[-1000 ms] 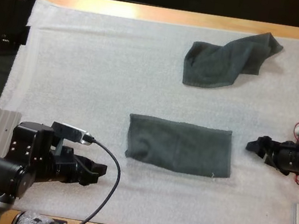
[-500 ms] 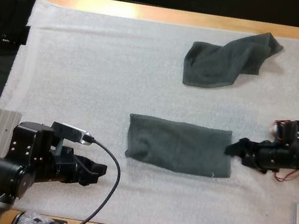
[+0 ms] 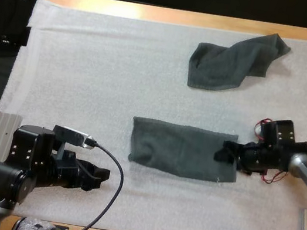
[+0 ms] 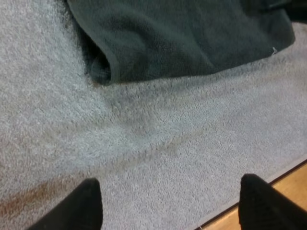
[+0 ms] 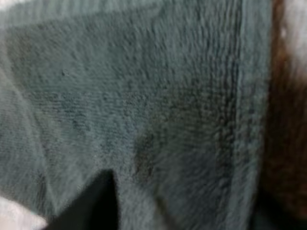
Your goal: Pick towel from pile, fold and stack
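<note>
Left gripper (image 3: 99, 177) high over the white mat (image 3: 90, 68) near its front edge, fingers apart, holding nothing. Folded towel (image 3: 180, 149) flat mid-mat. Crumpled towel (image 3: 231, 62) far right, well apart. Right gripper (image 3: 225, 152) at folded towel's right end, fingers (image 5: 91, 203) closing on the cloth.

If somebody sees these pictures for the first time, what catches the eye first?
Two dark grey-green towels stand out on the white mat: a folded towel near the middle and a crumpled towel toward the far right. The right gripper is at the folded towel's right edge, jaws closing; the left gripper is open over bare mat at the near left.
</note>
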Controlling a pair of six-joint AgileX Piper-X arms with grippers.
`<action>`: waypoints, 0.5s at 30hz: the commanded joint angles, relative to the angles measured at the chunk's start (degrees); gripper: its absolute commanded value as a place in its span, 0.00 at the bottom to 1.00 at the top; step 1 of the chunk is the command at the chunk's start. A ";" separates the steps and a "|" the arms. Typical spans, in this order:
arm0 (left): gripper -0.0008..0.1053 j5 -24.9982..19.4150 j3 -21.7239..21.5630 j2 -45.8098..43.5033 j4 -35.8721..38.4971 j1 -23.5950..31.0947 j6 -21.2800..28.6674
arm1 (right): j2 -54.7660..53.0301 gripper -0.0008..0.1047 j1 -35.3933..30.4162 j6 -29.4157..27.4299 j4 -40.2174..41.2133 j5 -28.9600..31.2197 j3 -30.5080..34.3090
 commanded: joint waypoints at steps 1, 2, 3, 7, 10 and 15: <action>0.56 0.39 -0.24 -0.17 -0.42 -0.08 -0.12 | 0.75 0.28 0.43 0.78 1.44 -0.44 0.62; 0.56 0.40 -0.24 -0.17 -0.42 -0.08 -0.12 | 0.75 0.18 0.43 0.84 1.86 0.46 0.62; 0.56 0.51 -0.24 -0.14 -0.42 -0.08 -0.12 | 0.70 0.13 0.43 0.78 2.14 1.28 0.62; 0.56 3.06 -0.24 0.11 -0.42 -0.08 -0.12 | -1.91 0.01 0.43 -1.44 5.74 7.07 0.62; 0.56 5.04 -0.24 0.11 -0.42 -0.08 -0.12 | -5.92 0.01 0.43 -4.76 10.35 13.43 0.62; 0.56 6.29 -0.24 0.11 -0.42 -0.08 -0.12 | -12.88 0.01 0.43 -9.19 17.47 26.66 0.62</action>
